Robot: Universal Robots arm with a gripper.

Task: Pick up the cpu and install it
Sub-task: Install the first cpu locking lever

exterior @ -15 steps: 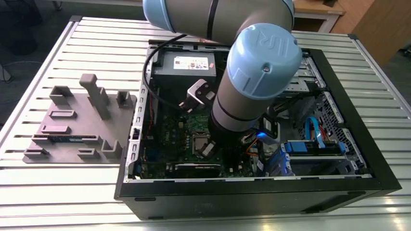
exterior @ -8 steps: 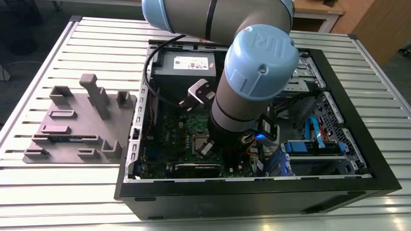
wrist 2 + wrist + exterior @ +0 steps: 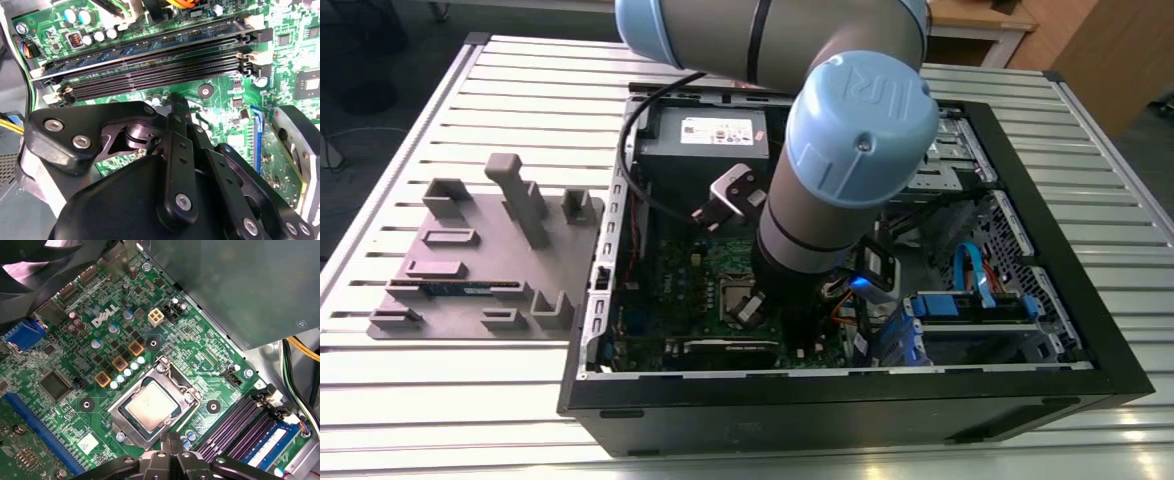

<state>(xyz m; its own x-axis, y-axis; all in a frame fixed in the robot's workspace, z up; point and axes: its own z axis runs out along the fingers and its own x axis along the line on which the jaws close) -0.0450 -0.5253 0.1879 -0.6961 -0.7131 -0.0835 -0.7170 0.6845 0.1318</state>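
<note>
In the first wrist view the gripper [image 3: 170, 442] sits nearest the lens, its dark fingers [image 3: 170, 440] pressed together to a point with nothing between them, just over the edge of the socket [image 3: 152, 405]. In the second wrist view the gripper [image 3: 176, 107] shows the same closed linkage, its tip hanging above the green motherboard [image 3: 220, 75] close to the long black memory slots [image 3: 150, 67].

Just beyond the fingertips lies the cpu [image 3: 151, 404]: a small flat square with a dull silver metal top, faintly mottled, and a thin tan-green rim showing around it. It rests flat inside the dark metal-framed socket on the motherboard [image 3: 75, 355], apart from the fingers.

Farther out stand three amber square components [image 3: 120, 363] in a diagonal row, a white four-pin connector [image 3: 156, 317], a blue slot [image 3: 40, 432] and purple memory slots [image 3: 240, 427].

In the exterior view the arm [image 3: 834, 170] reaches down into an open black computer case [image 3: 881, 395] lying on a slatted metal table [image 3: 454, 110]. The socket [image 3: 744, 303] shows beside the arm's lower end. A grey fixture plate [image 3: 474, 265] sits on the table at the exterior view's left, beside the case.
</note>
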